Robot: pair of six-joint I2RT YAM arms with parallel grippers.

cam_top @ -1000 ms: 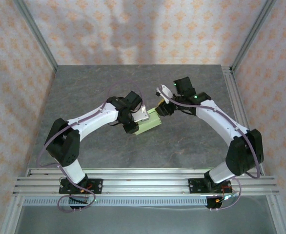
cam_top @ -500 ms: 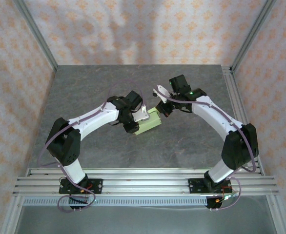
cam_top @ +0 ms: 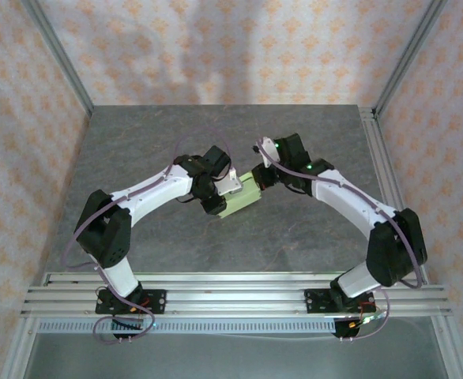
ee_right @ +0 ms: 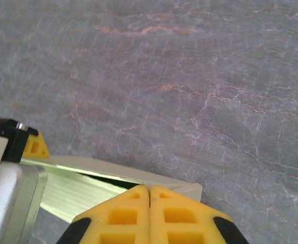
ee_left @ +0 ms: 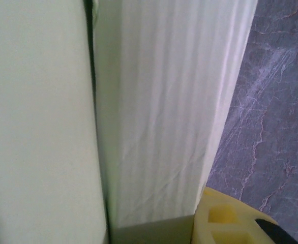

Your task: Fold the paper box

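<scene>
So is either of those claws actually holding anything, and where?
The left gripper holds the pale green paper box by its left end. The right gripper is shut, nothing visible between its fingers, its tips at the box's other end.

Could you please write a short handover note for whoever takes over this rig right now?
Left gripper: shut on the paper box, holding it over the table.
Right gripper: shut, empty, tips at the box's end.
Done: the body is formed into a rectangular box.
Left: the end by the right gripper looks slightly open; probably press it closed.
</scene>
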